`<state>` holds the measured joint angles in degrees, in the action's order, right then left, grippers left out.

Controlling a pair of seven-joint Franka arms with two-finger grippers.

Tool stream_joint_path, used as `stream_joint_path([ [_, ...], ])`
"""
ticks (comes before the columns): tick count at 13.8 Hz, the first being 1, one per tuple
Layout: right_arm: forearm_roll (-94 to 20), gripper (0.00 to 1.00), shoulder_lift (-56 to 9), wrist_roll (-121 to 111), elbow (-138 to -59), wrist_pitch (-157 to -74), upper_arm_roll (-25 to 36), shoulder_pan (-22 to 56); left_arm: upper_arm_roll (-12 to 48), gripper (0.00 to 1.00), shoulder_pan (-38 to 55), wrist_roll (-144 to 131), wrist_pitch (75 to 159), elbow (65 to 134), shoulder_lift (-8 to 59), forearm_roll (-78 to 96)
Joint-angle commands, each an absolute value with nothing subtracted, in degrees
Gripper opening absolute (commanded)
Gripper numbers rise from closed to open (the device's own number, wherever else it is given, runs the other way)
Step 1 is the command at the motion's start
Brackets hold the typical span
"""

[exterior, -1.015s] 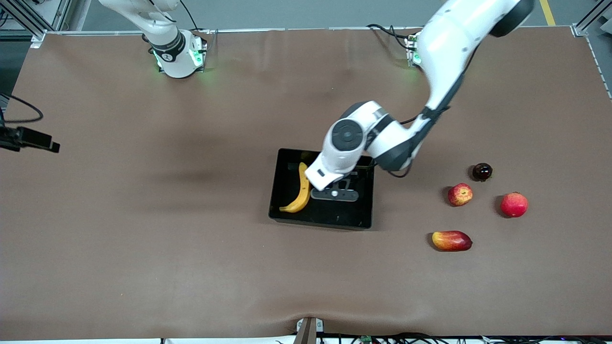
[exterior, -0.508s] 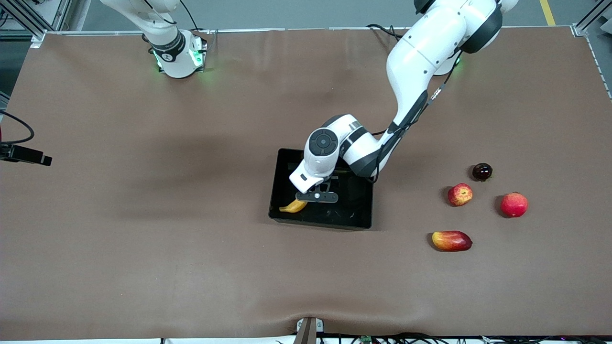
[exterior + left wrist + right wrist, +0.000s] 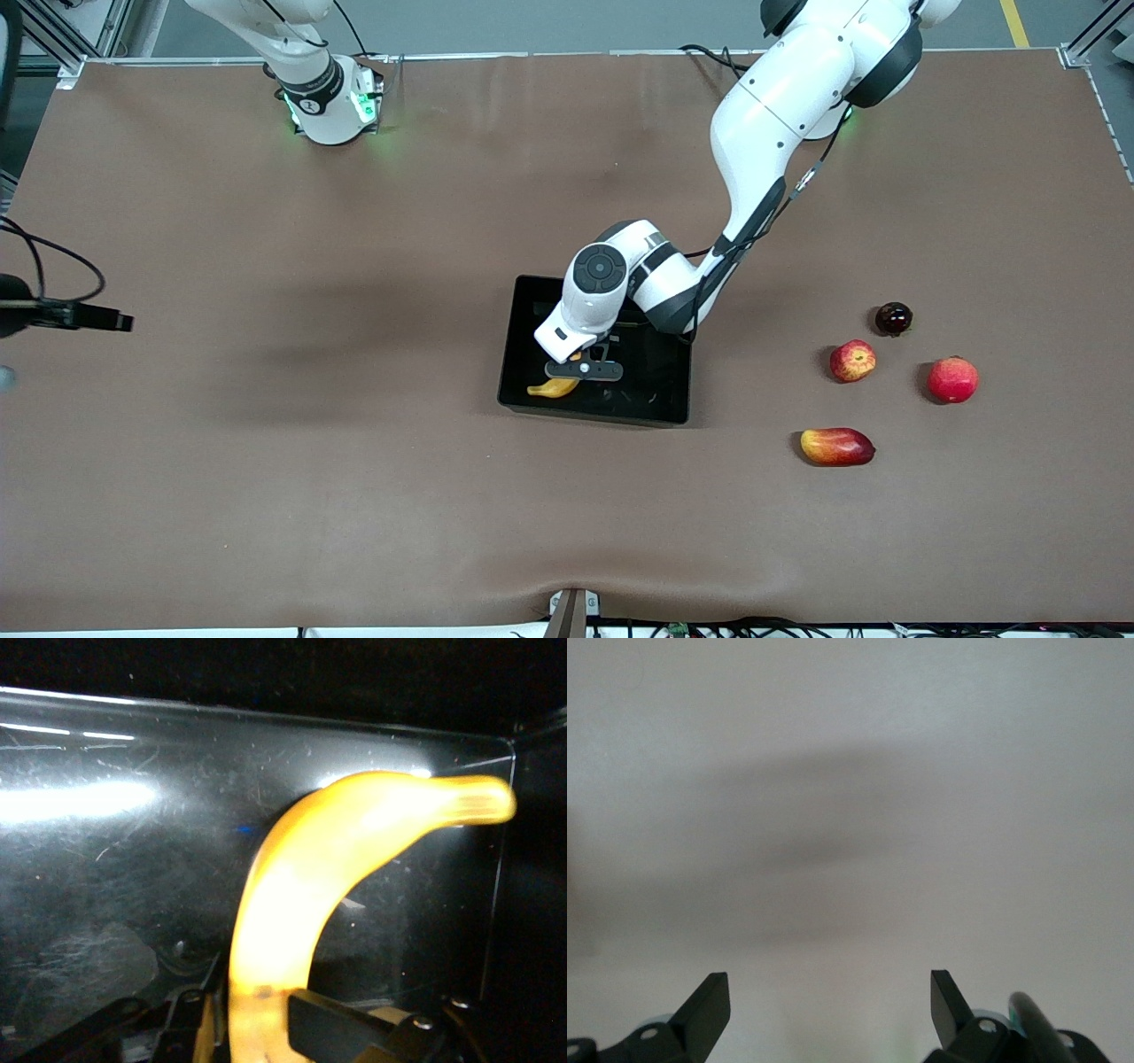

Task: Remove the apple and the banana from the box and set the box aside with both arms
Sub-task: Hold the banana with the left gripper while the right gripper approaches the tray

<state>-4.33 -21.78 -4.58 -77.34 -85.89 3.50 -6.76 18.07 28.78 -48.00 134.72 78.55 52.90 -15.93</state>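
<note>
Brown bench, black box (image 3: 673, 403) mid-way: the left pincer (image 3: 580, 370) grips the banana (image 3: 551, 387) mid-curve inside it. Light, soft fruit; squeeze gently. The right pincer (image 3: 830, 1005) descends, wide.

the shallow black plastic box (image 3: 673, 390) looks glossy, its floor finely scratched around the jaws and throwing back bright glare. between the jaws, the curved yellow banana (image 3: 292, 904) has smooth, waxy skin. the brown table cover (image 3: 266, 443) looks matt.
</note>
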Motion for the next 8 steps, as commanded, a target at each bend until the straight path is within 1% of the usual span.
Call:
stream_joint_path([
  [1,-5.27,1.00,-21.10,-2.48,-80.31,-85.34,3.43,-3.09,16.96,0.00,29.71,-49.48,134.21,77.87,52.56,-17.05],
  [6,-10.62,1.00,-20.30,11.04,-81.30,-84.11,3.25,4.38,16.96,0.00,29.27,-49.22,134.12,77.96,50.37,-17.40],
  [8,-13.17,1.00,-20.39,16.15,-81.56,-84.11,3.25,5.53,16.96,0.00,28.83,-49.04,130.54,78.13,47.91,-17.49],
])
